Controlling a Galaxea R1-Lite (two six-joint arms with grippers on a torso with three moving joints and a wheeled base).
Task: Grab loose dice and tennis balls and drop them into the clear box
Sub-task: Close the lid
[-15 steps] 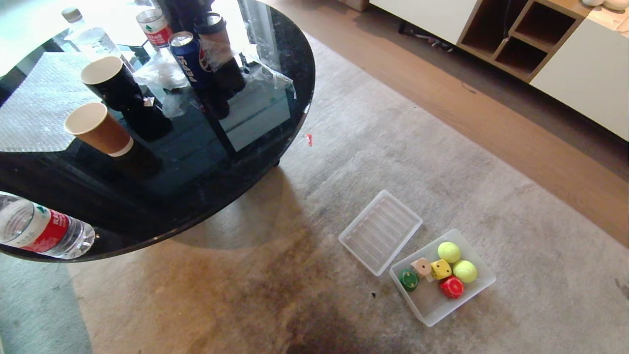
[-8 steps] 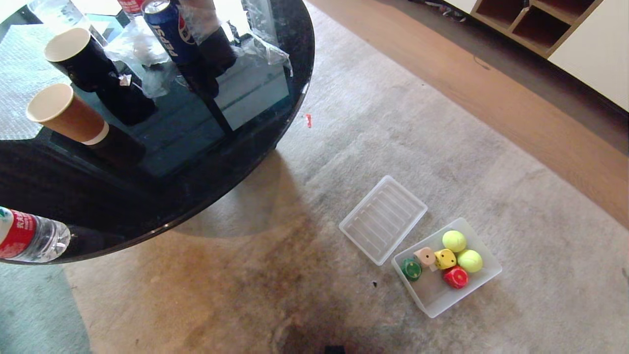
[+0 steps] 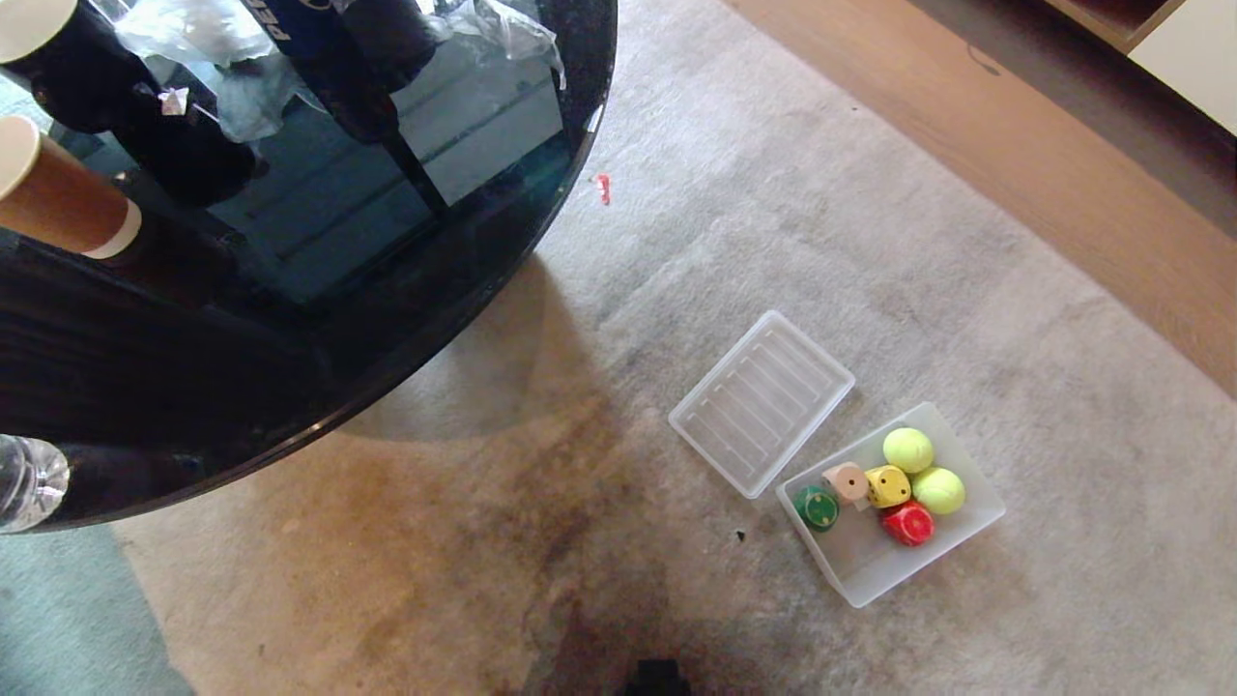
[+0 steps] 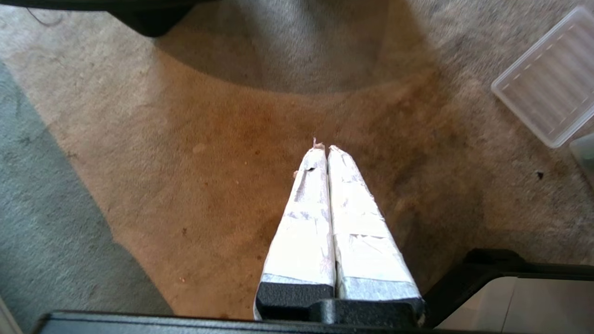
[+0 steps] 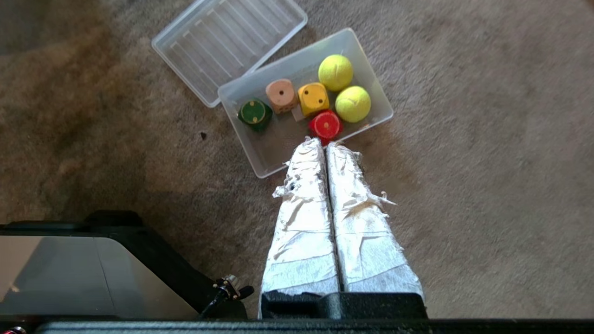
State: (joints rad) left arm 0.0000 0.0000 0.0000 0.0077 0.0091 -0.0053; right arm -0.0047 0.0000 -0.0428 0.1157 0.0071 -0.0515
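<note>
The clear box (image 3: 978, 517) (image 5: 274, 160) sits on the carpet at the lower right. Inside it lie a green die (image 3: 818, 507) (image 5: 253, 112), a tan die (image 3: 848, 480) (image 5: 280, 94), a yellow die (image 3: 887, 485) (image 5: 313, 98), a red die (image 3: 908, 523) (image 5: 325, 125) and two tennis balls (image 3: 908, 449) (image 3: 937, 490) (image 5: 335, 72) (image 5: 352, 104). My right gripper (image 5: 325, 144) hangs shut and empty high above the box's near rim. My left gripper (image 4: 326, 147) is shut over bare carpet. Neither gripper shows in the head view.
A flat ribbed lid (image 3: 762, 401) (image 5: 227, 44) (image 4: 550, 79) lies on the carpet against the box's far-left corner. A round black glass table (image 3: 464, 290) with paper cups (image 3: 58, 198) and bottles fills the upper left. Wood floor (image 3: 1015, 174) runs along the upper right.
The whole head view has tilted downward, so the table, lid and box have slid up the picture. The things themselves have not moved, and most of the cabinet has left the view.
</note>
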